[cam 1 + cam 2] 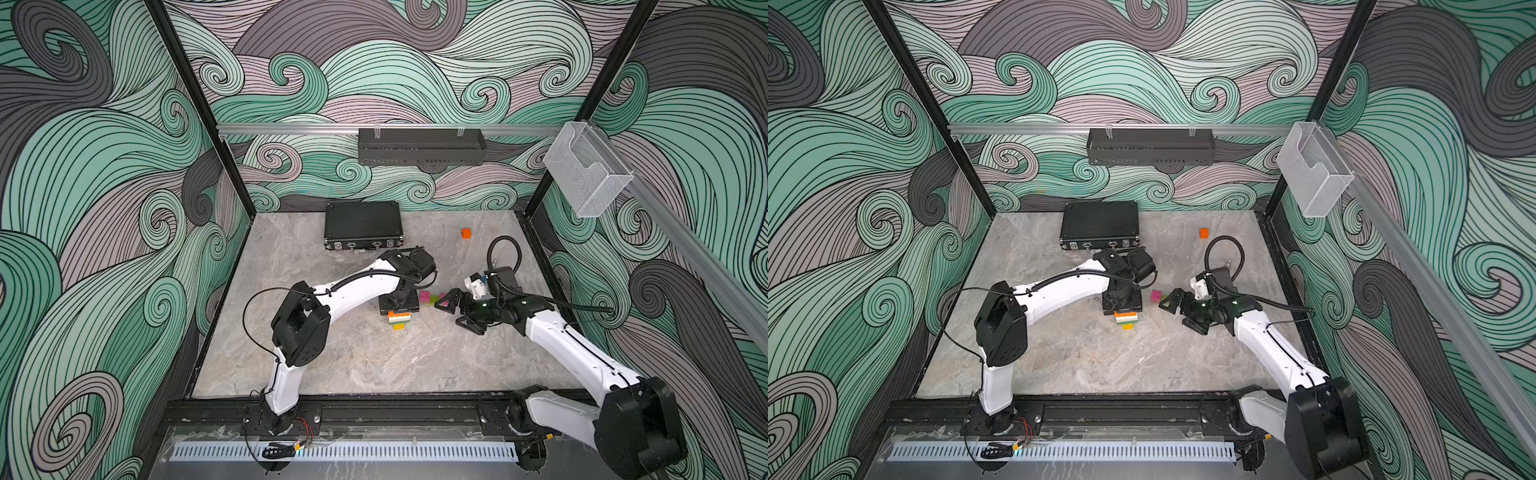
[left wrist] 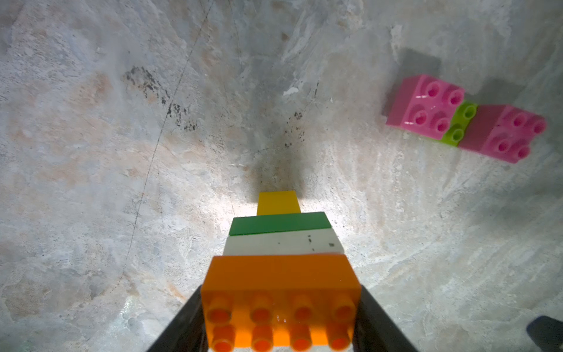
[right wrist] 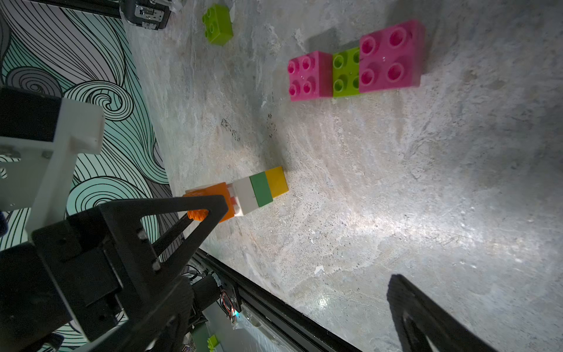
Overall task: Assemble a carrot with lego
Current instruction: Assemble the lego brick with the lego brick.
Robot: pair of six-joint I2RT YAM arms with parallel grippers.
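1. The left tool (image 1: 399, 306) points down and is clenched on the carrot stack (image 2: 280, 237), its two fingers pressing the short sides of the oblong orange brick on top.
2. Below the orange brick come a white band, a dark green band and a yellow tip. The stack stands upright near the middle of the table (image 1: 374, 365), with its yellow end lowest, at the table surface.
3. The pink-and-lime piece (image 3: 345, 71), two pink square bricks on a lime one, lies on the table just beside the stack, towards the right arm.
4. The right tool (image 1: 457, 313) is released, jaws spread wide and holding nothing, close to that piece.
5. A lone lime brick (image 3: 217, 24) sits near the black briefcase (image 1: 361, 224) at the back.
6. A small orange cube (image 1: 466, 233) rests well apart, at the back right.
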